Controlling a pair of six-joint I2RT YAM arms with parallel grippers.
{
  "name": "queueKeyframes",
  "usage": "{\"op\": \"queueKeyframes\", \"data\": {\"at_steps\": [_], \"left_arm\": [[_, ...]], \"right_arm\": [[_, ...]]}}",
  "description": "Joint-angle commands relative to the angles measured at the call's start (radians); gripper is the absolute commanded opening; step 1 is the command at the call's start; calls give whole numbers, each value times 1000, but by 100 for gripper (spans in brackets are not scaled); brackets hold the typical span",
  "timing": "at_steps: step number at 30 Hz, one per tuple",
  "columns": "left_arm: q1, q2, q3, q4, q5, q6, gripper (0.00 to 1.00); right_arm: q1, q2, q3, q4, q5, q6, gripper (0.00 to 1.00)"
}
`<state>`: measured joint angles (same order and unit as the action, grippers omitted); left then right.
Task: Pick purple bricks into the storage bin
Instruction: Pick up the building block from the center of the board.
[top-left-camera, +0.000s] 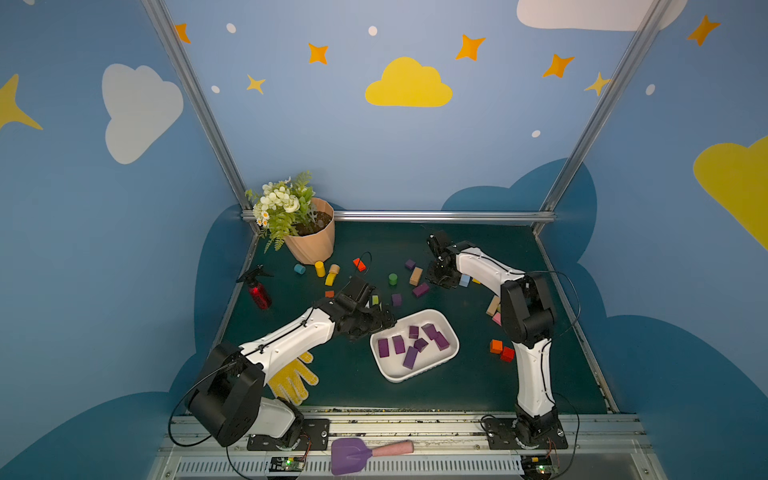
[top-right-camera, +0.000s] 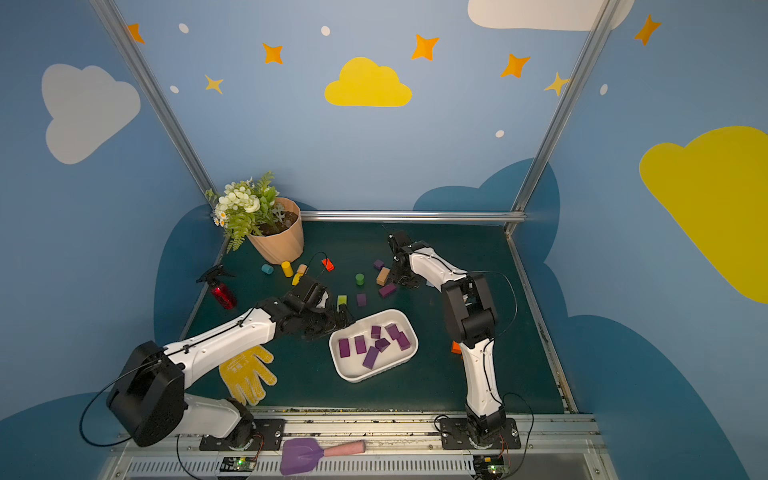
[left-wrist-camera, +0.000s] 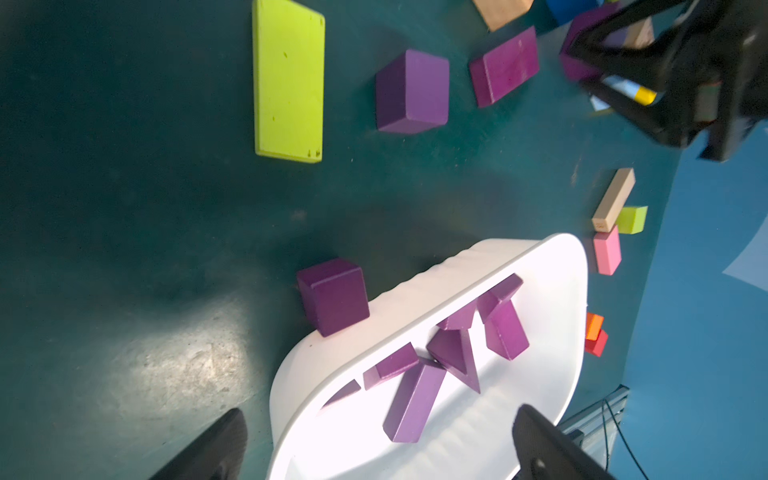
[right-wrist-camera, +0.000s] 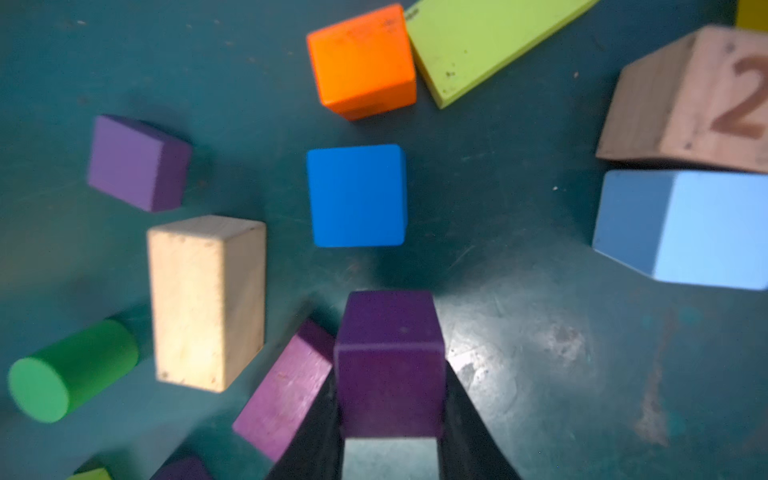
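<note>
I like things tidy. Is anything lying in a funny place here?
Yes. The purple scoop lies on the metal rail, off the green mat. One purple brick also sits just outside the storage bin, beside its wall, not inside with the other purple bricks.

Right wrist view blurred; wooden block (right-wrist-camera: 698, 99) marked 2 cut by frame edge, likewise the left fingers (left-wrist-camera: 548, 444). An orange block (top-right-camera: 456, 347) sits half hidden behind the right arm (top-right-camera: 482, 374).

Robot lab cell, cloud-painted walls (top-left-camera: 374, 158)
</note>
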<state>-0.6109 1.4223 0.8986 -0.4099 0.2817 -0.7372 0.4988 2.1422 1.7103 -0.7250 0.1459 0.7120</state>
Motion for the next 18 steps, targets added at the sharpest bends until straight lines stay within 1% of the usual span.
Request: {"op": "queueKeyframes", "data": {"at_steps": [1,8,15,16,18], "left_arm": [[-15,22,23,-32,-16,17,100],[-47,41,38,-46,-29,16,100],[-80,31,48,-75,-62,17,100],[-84,28,48,-79,-93,16,100],[-94,22,45,-88,-111,13,100]], "right_arm": [[15,-60,-15,-26,43,-29,33],[39,-120,-46,-36,77,-55,34],[69,-211,-129,-33,99,-75,34],[74,-224,-140,-33,107,-75,34],[86,-253,-162,-34,119,-81,34]]}}
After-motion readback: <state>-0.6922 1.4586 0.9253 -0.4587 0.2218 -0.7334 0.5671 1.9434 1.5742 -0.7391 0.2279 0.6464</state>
